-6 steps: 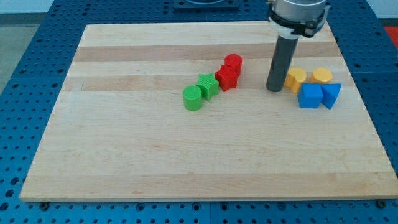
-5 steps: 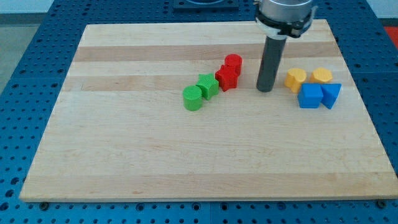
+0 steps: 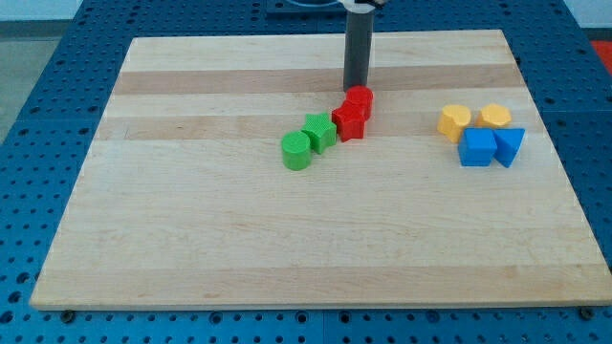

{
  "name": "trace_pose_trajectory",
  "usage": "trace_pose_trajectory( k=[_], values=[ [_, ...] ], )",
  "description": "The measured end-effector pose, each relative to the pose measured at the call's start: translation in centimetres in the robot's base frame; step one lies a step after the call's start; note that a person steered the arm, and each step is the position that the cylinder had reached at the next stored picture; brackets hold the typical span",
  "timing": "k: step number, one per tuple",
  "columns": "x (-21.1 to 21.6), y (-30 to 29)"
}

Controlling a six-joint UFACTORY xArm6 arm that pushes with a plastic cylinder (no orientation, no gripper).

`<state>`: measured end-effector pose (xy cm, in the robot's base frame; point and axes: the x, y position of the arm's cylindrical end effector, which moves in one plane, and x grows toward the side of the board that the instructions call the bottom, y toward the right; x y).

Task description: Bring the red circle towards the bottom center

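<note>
The red circle (image 3: pixel 360 97) sits near the middle of the wooden board (image 3: pixel 306 239), touching a red star-like block (image 3: pixel 350 121) just below and left of it. My tip (image 3: pixel 356 87) stands right at the circle's top edge, on the side toward the view's top; whether it touches the circle cannot be told. The rod rises straight up out of the view's top.
A green star (image 3: pixel 318 131) and a green circle (image 3: pixel 296 151) continue the diagonal line down-left from the red blocks. At the view's right stand two yellow blocks (image 3: pixel 454 122) (image 3: pixel 495 117), a blue cube (image 3: pixel 476 148) and a blue triangle (image 3: pixel 510 146).
The rod has moved from beside the yellow blocks leftward and toward the view's top, ending just behind the red circle. No block has moved.
</note>
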<state>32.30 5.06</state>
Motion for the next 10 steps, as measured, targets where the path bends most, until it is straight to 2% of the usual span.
trace_pose_trajectory(
  k=[4, 7, 10],
  values=[
    [6.9, 0.2],
    [6.2, 6.4],
    [8.8, 1.1]
  ],
)
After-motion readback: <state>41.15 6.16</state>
